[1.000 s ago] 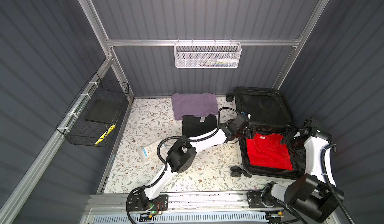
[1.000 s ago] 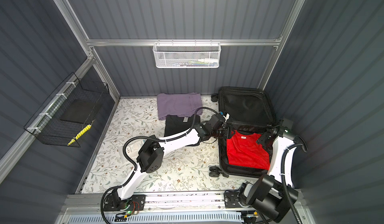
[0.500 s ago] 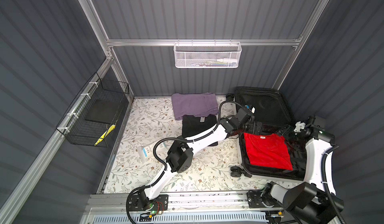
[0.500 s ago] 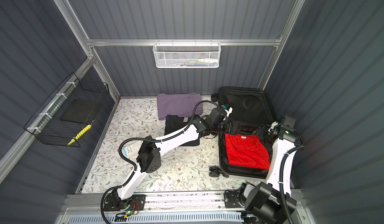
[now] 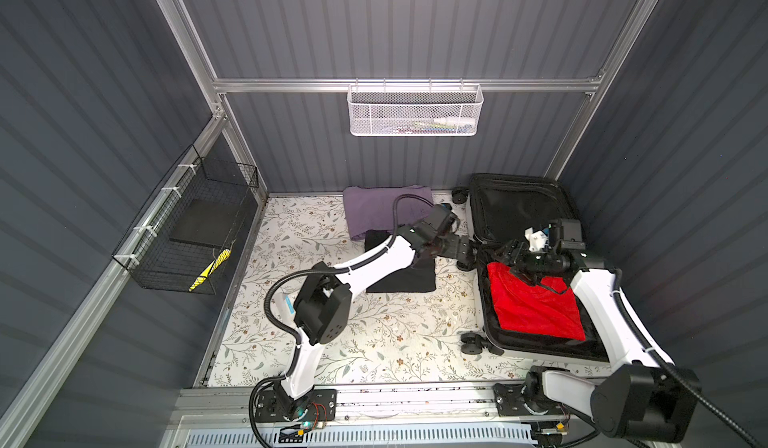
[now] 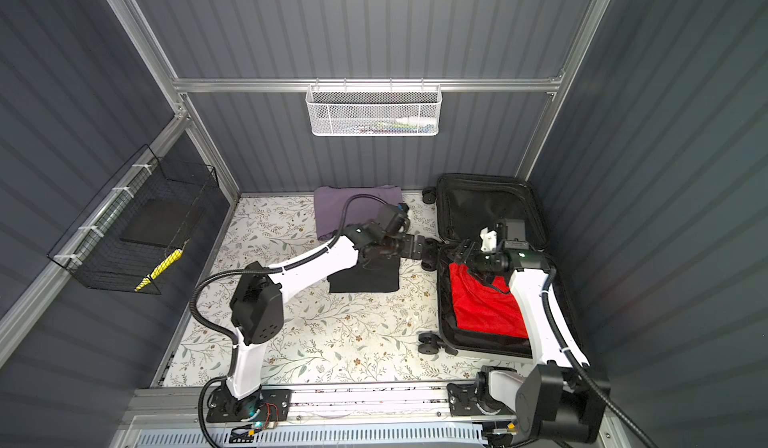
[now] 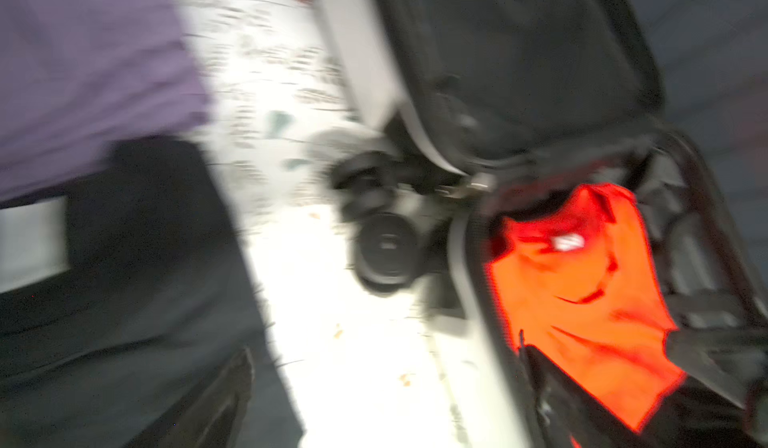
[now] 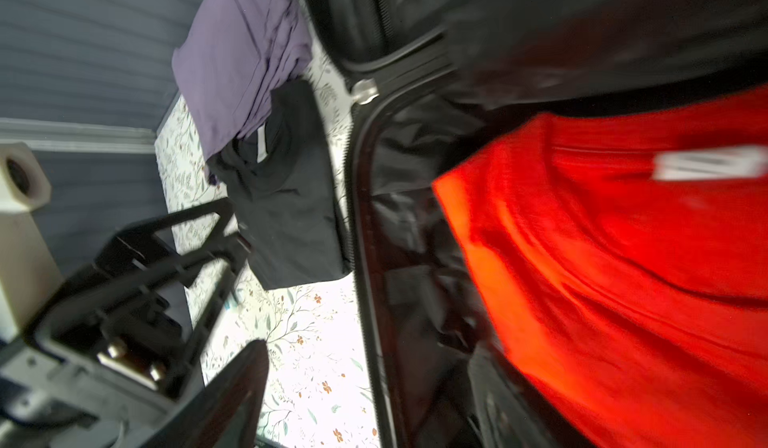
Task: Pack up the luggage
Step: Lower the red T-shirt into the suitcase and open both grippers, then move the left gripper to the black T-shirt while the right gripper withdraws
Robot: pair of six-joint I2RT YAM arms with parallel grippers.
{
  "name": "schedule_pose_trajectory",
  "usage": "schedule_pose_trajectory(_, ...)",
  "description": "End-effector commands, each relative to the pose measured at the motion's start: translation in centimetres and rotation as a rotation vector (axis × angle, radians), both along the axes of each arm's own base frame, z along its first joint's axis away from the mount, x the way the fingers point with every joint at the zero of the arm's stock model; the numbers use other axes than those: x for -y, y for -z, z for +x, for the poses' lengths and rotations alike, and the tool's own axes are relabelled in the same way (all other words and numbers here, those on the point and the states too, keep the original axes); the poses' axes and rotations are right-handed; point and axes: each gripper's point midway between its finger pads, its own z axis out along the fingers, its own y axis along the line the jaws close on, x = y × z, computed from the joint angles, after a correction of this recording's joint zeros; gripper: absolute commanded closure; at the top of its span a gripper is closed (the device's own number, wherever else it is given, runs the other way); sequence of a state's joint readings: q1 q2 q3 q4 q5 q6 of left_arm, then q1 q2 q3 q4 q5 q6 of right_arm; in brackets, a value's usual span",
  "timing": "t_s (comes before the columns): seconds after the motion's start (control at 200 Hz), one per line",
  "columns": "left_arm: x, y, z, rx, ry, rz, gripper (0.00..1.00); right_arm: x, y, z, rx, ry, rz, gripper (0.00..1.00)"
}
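Observation:
The luggage (image 5: 515, 205) (image 6: 486, 205) lies open at the right of the floral floor, its black-lined lid toward the back wall. A red shirt (image 5: 536, 304) (image 6: 486, 304) (image 7: 582, 300) (image 8: 623, 259) lies in the near half. My left gripper (image 5: 467, 250) (image 6: 428, 248) (image 7: 386, 404) is open and empty, just outside the case's left rim beside a wheel (image 7: 386, 250). My right gripper (image 5: 505, 250) (image 6: 465, 252) (image 8: 365, 404) hovers open over the shirt's back left corner with nothing between its fingers.
A folded black shirt (image 5: 407, 275) and a purple one (image 5: 374, 209) lie left of the case, partly under my left arm. A white mesh basket (image 5: 413, 111) hangs on the back wall. A black wire basket (image 5: 187, 234) hangs on the left wall.
My left gripper has opened wide and drawn back to the case's left rim. My right gripper has swung left across the case to the shirt's back left corner and opened further.

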State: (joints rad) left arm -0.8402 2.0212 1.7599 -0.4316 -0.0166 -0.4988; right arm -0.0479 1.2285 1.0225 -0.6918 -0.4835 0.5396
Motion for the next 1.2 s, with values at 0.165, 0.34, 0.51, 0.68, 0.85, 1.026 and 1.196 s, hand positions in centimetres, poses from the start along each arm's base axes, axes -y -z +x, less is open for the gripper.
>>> schedule_pose_trajectory(0.165, -11.6, 0.7, 2.0, -0.014, -0.191, 0.076, 0.00, -3.9, 2.1, 3.2, -0.010, -0.056, 0.019, 0.20)
schedule_pose_trajectory(0.34, -16.2, 1.8, 1.5, -0.026, -0.245, 0.123, 0.00, -5.8, 3.1, 4.3, -0.029, -0.092, 0.028, 0.20)
schedule_pose_trajectory(0.51, -18.9, 2.0, 1.2, -0.033, -0.280, 0.139, 0.00, -8.0, 3.1, 4.7, -0.029, -0.142, 0.020, 0.21)
schedule_pose_trajectory(0.68, -21.1, 2.4, 1.1, -0.044, -0.316, 0.145, 0.00, -9.7, 3.3, 4.6, -0.032, -0.174, 0.010, 0.21)
schedule_pose_trajectory(0.85, -22.6, 2.7, 1.1, -0.057, -0.336, 0.151, 0.00, -11.3, 3.5, 4.3, -0.035, -0.208, -0.004, 0.21)
schedule_pose_trajectory(1.026, -23.7, 3.4, 1.1, -0.074, -0.352, 0.152, 0.00, -12.5, 3.9, 3.3, -0.043, -0.244, -0.025, 0.22)
schedule_pose_trajectory(1.196, -24.0, 4.3, 0.9, -0.098, -0.352, 0.157, 0.00, -12.3, 3.0, 2.3, -0.027, -0.257, -0.060, 0.21)
